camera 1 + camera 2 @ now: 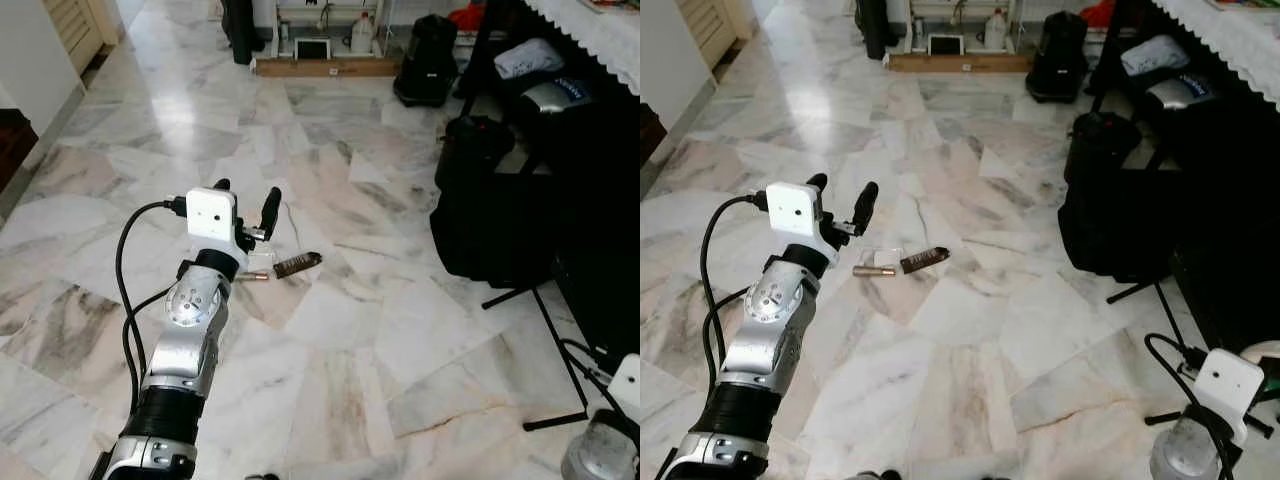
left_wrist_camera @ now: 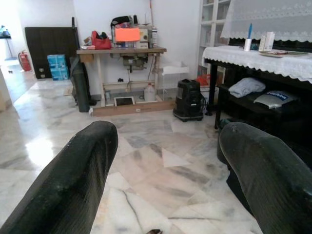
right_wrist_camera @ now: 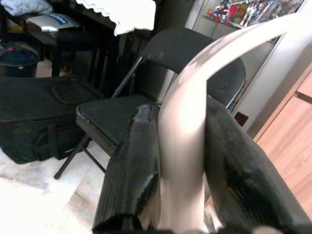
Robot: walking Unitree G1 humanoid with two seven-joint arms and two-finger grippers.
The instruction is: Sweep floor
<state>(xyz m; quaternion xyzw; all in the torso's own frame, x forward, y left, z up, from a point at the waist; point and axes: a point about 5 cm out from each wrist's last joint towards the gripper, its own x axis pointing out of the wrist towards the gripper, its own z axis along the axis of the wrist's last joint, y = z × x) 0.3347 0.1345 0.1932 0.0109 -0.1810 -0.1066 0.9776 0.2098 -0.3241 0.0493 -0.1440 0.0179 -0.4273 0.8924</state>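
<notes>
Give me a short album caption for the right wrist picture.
Right gripper shut on a pale curved handle, with a black folding chair beyond.

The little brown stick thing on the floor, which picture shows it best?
The right eye view: the brown stick lies whole on the marble floor, just beyond the open left gripper. The left eye view shows it too; the left wrist view catches just its tip.

Right arm (image 1: 1200, 430) is running off the bottom frame edge in the head views; its fingers are out of sight only in the left eye view. Pale curved handle (image 3: 195, 92) between the right fingers (image 3: 131, 175) is blurring and leaving the frame. Small floor debris (image 1: 296, 264): identity unreadable.
</notes>
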